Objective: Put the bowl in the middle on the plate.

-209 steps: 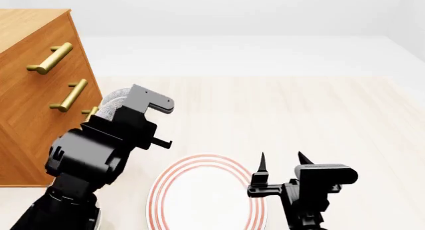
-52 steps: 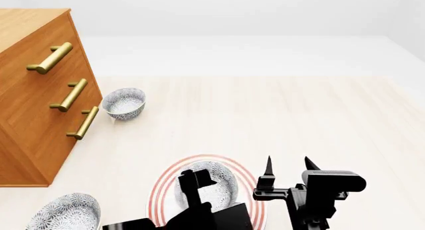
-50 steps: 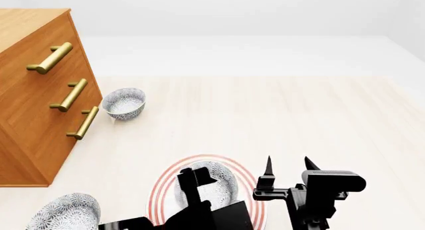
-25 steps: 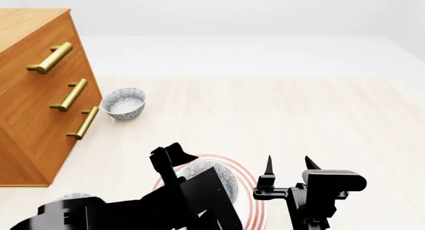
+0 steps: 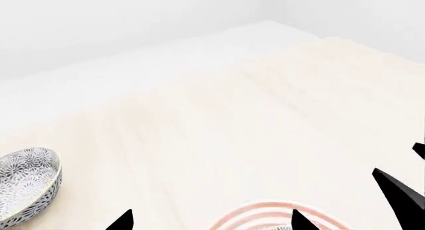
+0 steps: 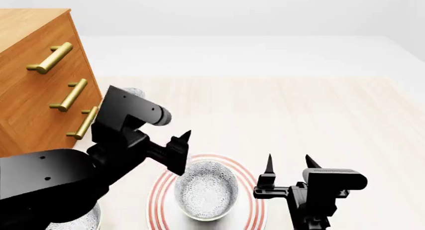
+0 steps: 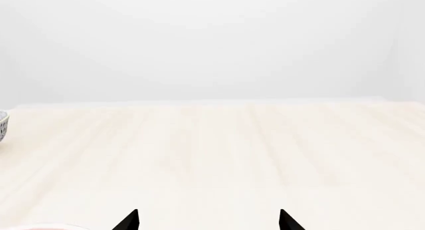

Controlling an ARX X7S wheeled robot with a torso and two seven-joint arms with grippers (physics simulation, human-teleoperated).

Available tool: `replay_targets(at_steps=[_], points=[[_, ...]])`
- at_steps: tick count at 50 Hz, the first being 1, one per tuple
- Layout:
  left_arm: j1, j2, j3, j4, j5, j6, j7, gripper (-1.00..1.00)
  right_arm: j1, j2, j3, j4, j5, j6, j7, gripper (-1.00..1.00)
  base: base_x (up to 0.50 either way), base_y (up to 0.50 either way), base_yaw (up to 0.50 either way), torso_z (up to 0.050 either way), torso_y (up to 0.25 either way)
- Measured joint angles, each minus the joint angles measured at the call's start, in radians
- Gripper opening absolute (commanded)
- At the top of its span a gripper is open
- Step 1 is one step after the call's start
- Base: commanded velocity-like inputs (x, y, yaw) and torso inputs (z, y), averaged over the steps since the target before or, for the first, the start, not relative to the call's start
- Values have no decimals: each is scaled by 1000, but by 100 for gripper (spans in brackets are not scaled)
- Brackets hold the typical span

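Head view: the small round white ceramic bowl with blue-grey floral pattern (image 6: 206,190) sits upright on the round flat white plate with red rings (image 6: 159,197); the placement step appears complete, and only retreat remains. The left gripper (image 6: 180,153) hovers just beside the bowl rim, fingers spread and empty; the right gripper (image 6: 287,166) idles beside the plate, fingers spread. A wooden drawer cabinet with brass handles (image 6: 40,85) stands to the left on the pale desk (image 6: 319,120), and 2 look-alike bowls lie well apart, so a retreat upward should avoid them all.

Left tool (image 6: 180,149) crowding bowl (image 6: 206,189)
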Motion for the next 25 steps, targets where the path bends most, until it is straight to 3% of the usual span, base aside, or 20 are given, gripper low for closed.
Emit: replay_targets(at_steps=[11, 25], points=[[62, 24, -79, -47, 50, 134, -2, 100, 13, 12, -3, -32, 3, 30, 13, 100, 0, 0, 0, 0, 0], [87, 41, -90, -60, 81, 197, 0, 100, 245, 70, 57, -280, 142, 370, 89, 100, 0, 0, 0, 0, 0]])
